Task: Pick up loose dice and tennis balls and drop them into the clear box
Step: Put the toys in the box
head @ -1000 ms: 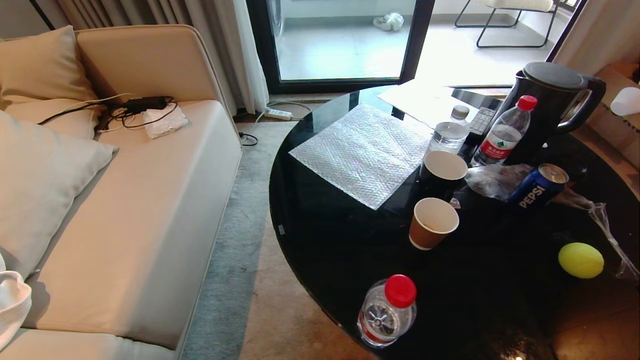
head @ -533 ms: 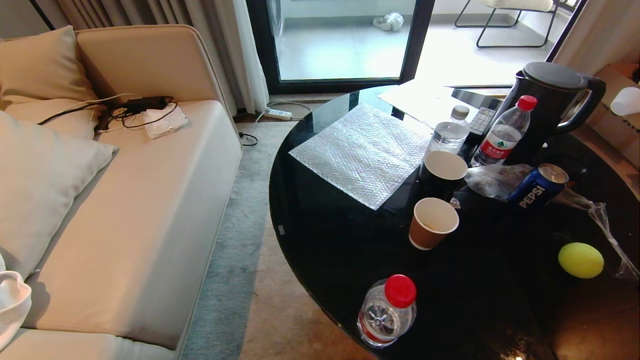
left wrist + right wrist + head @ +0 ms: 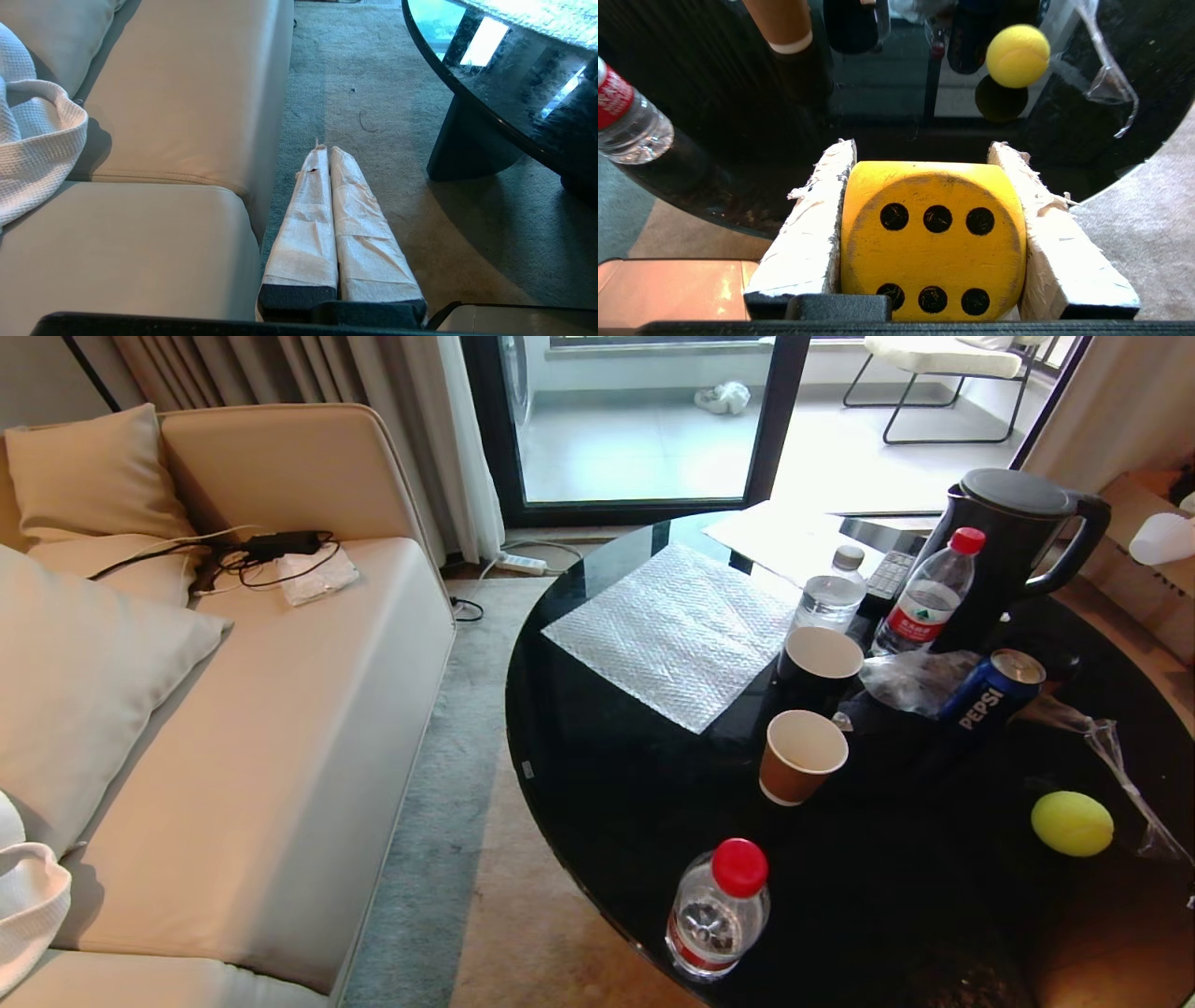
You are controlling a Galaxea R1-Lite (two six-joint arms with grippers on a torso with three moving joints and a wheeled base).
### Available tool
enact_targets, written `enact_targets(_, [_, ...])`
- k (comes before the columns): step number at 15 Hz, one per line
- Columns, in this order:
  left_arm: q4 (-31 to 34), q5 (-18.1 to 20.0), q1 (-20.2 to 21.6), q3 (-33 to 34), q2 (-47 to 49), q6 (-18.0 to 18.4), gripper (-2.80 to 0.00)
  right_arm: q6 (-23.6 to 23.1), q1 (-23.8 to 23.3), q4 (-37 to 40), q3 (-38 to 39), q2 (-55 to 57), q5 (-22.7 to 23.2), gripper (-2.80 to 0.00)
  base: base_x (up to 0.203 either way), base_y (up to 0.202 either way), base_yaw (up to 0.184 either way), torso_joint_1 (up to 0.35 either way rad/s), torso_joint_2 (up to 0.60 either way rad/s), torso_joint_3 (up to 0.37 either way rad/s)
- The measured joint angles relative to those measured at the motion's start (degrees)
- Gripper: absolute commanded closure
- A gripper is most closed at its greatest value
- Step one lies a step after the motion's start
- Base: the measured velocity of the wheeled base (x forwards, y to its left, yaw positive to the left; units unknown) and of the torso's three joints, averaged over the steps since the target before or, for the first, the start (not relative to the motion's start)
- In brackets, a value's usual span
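Note:
A yellow die (image 3: 931,233) with black dots sits clamped between the two white-wrapped fingers of my right gripper (image 3: 924,151), which hangs just off the near edge of the round black table (image 3: 644,803). One tennis ball (image 3: 1072,822) (image 3: 1017,56) lies on the table near its right edge, ahead of the gripper. My left gripper (image 3: 325,149) is parked high over the carpet between sofa and table, fingers pressed together and empty. Neither arm shows in the head view. The clear box is out of view.
The table carries two paper cups (image 3: 801,754), water bottles (image 3: 719,910), a Pepsi can (image 3: 991,693), a black kettle (image 3: 1013,551), crumpled plastic (image 3: 1111,756) and a bubble-wrap sheet (image 3: 677,630). A beige sofa (image 3: 261,728) stands to the left, with a carpet strip between.
The whole head view has shifted slightly, tilting up so more of the balcony shows. Nothing on the table has moved.

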State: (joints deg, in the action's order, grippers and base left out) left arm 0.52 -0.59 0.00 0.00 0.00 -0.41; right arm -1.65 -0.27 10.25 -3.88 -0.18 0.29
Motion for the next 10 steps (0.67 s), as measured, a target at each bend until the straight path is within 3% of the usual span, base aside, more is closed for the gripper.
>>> enact_targets(10, [0.0,0.0,0.0,0.0,0.0,0.0,0.00,0.0,0.0,0.0,0.0,0.0,0.0,0.00,0.000,0.000,0.000,0.003,0.00,0.198])
